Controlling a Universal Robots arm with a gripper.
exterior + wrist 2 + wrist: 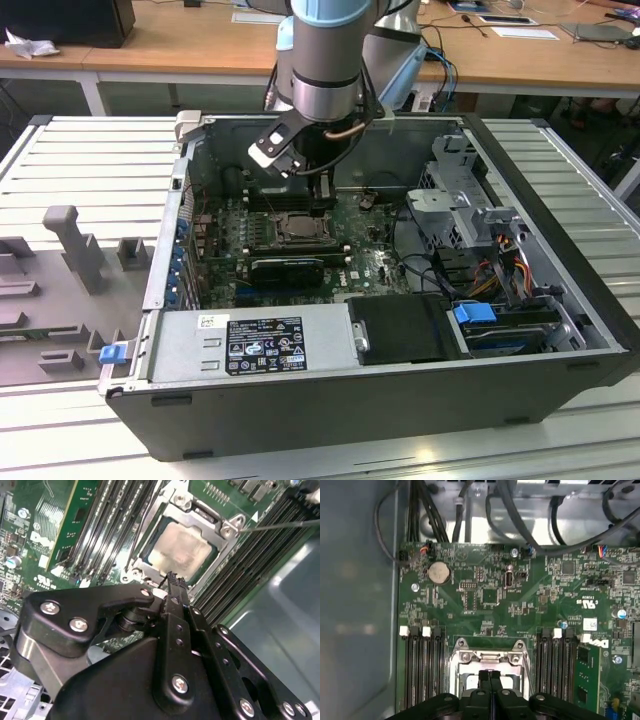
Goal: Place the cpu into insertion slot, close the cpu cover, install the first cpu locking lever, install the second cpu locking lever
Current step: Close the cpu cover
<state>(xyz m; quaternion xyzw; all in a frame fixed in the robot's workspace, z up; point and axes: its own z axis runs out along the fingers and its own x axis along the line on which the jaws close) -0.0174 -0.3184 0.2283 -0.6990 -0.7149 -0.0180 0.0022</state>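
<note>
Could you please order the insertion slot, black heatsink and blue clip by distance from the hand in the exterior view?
1. Insertion slot, beneath the hand.
2. Black heatsink, beside the slot.
3. Blue clip, far toward the exterior view's left.

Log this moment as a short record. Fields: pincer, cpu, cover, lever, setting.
pincer: shut, holding nothing, tips at the socket's edge in both wrist views; contact unclear
cpu: seated in the insertion slot, pale top showing
cpu cover: lies flat around the cpu, framing it
wire lever: sticks out from a socket corner over the memory slots; latched or not, cannot tell
setting: open computer case on a slatted table
</note>
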